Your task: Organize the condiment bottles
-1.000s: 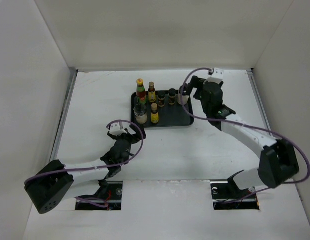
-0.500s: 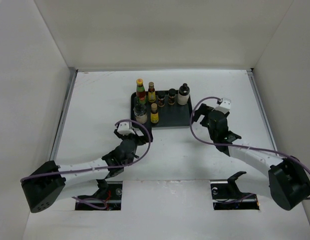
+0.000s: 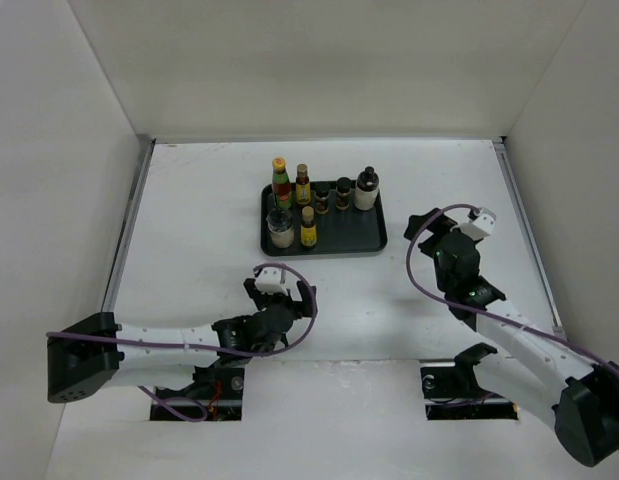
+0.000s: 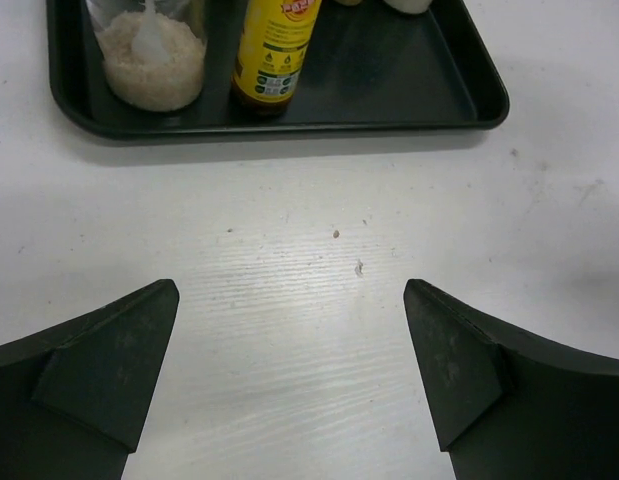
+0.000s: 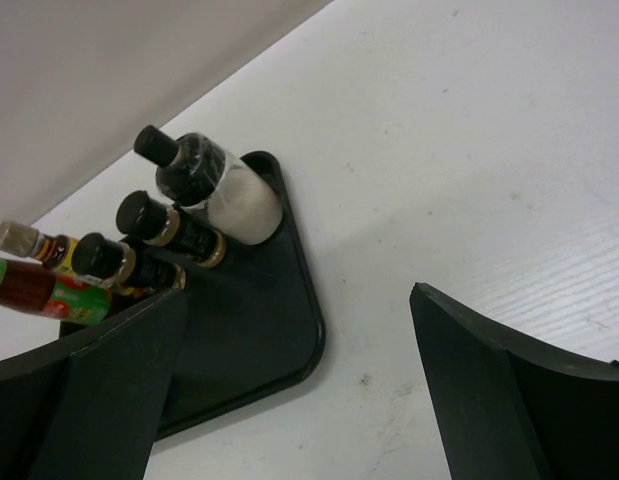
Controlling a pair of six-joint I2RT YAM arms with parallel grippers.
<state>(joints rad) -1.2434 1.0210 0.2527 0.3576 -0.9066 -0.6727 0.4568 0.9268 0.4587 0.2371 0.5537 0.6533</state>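
Top external view: all the condiment bottles [image 3: 319,200] now stand up in the black tray [image 3: 374,240], at the far middle of the worktop [image 3: 189,200]. A second ago the right arm was up at the back right corner of the tray, over the spot where the whitish jar [image 3: 366,190] stands now. Since then it has pulled away to the right. The jar is left in the back row with the red bottle [image 3: 281,184]. The left arm has slid back too, toward the near edge. I think that jar was the last one, so the job looks about done.

The left fingers [image 4: 289,288] are wide open with nothing between them, only bare worktop. They point at the tray's near rim, where a jar of white grains [image 4: 149,55] and a yellow-labelled bottle [image 4: 276,50] stand side by side. The right fingers [image 5: 299,292] are wide open and empty too, apart from the tray.

The worktop is white with a few tiny specks. Plain white walls [image 3: 339,70] close it in on three sides.
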